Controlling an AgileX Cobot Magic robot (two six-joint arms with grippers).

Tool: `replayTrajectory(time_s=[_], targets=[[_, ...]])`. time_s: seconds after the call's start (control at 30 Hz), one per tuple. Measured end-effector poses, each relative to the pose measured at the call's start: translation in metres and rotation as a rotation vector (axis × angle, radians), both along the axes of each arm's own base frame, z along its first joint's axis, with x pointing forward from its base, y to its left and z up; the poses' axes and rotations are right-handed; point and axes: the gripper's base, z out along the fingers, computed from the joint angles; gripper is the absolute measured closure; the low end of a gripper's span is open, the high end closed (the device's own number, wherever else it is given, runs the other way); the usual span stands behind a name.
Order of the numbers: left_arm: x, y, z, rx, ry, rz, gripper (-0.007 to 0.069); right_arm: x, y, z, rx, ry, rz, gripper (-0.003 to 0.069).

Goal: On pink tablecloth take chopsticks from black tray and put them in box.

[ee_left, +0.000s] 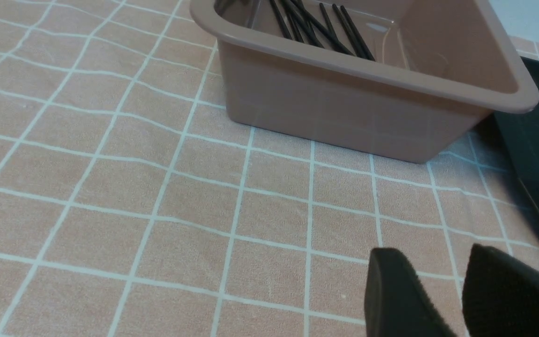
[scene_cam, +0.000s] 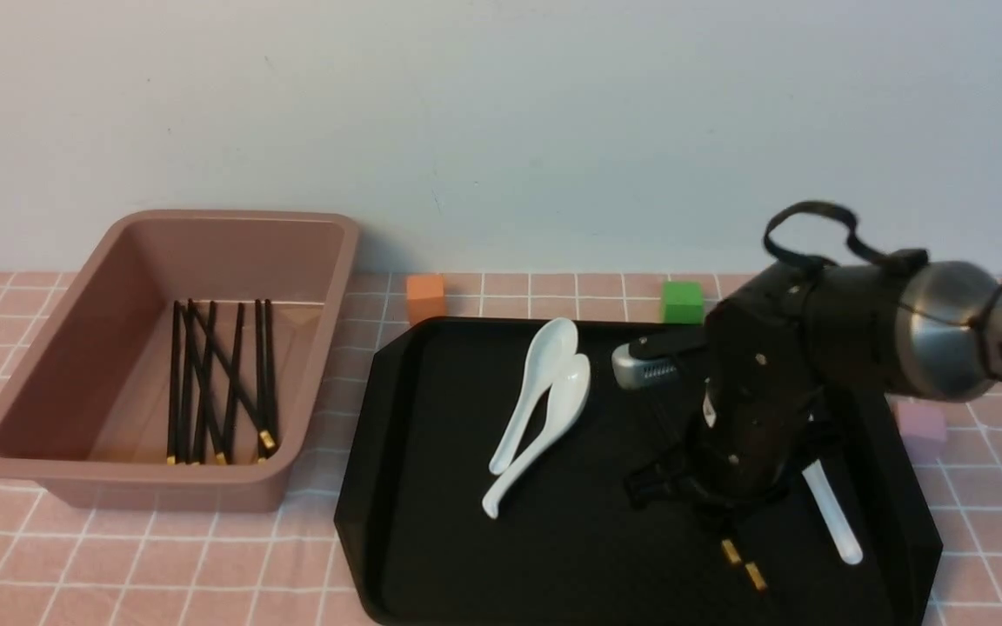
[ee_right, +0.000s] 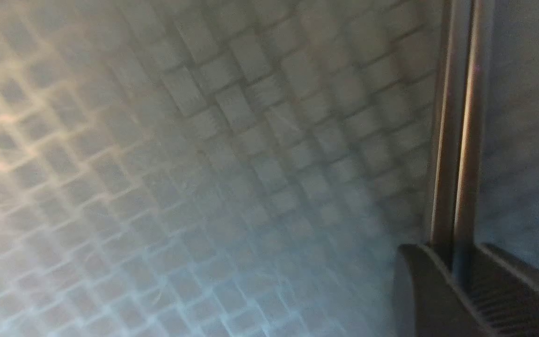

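Two chopsticks (ee_right: pixel 456 140) clamped in right end effector (ee_right: pixel 461 264), over black tray (scene_cam: pixel 466 565)

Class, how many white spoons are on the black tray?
3. Two spoons lie side by side on the black tray's middle; third spoon near its right edge, partly behind the right arm, which may hide more.
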Motion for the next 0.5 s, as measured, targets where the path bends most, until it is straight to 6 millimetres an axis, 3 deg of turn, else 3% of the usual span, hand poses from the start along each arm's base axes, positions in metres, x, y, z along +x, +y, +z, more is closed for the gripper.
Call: replayTrajectory(time_s=[0.33,0.43,0.5], targets=[[0.0,0.0,0.0,0.0,0.0,0.0,0.0386,-0.018,-0.006,0.055,0.075,-0.07,-0.006,0.0528],[0.0,0.0,0.0,0.0,0.0,0.0,0.0386,-0.024,0.014,0.091,0.22,-0.149,0.026,0.0528],[0.0,0.0,0.0,0.0,0.0,0.0,0.0386,-0.025,0.041,0.115,0.327,-0.221,0.095,0.0528]])
